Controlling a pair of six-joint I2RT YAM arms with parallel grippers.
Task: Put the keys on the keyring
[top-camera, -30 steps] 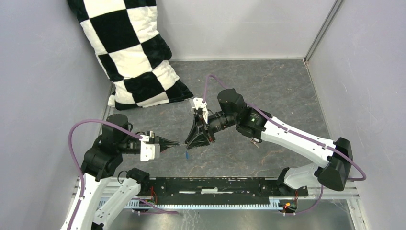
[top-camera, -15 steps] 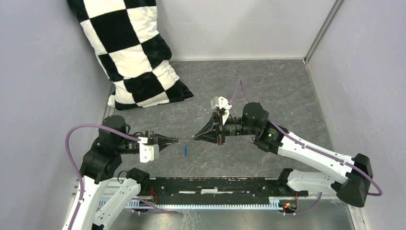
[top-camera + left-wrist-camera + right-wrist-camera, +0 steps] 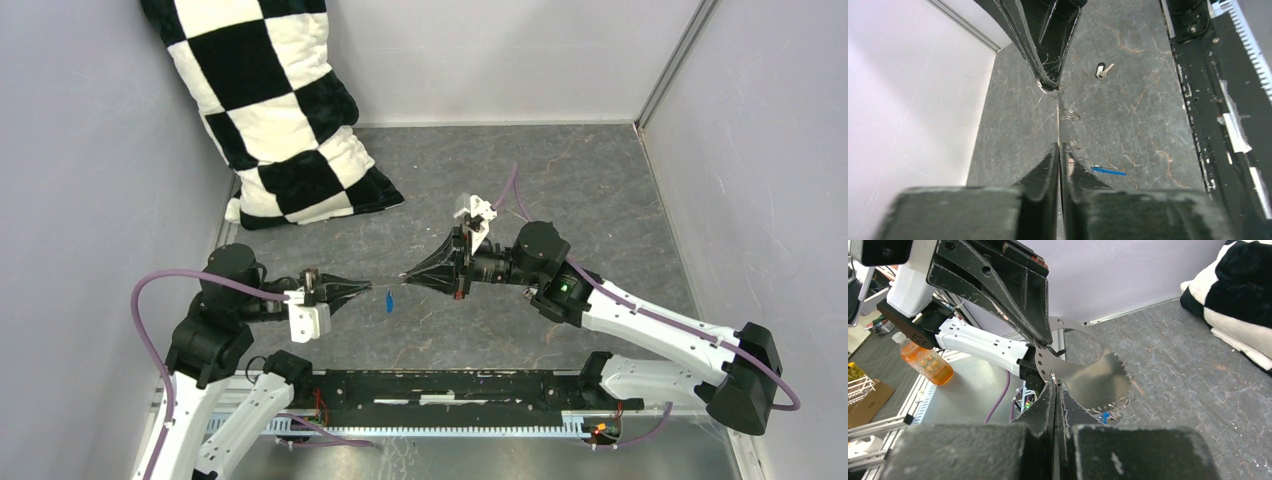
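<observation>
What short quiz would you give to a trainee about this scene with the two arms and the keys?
1. True or false: the blue key lies on the checkered pillow.
2. Where is the dark key? A: on the table. B: in the left gripper. C: on the pillow.
3. Fill in: the left gripper and the right gripper are both shut on the ____.
Key: 1 false, it hangs near the gripper tips; 2 A; 3 keyring.
</observation>
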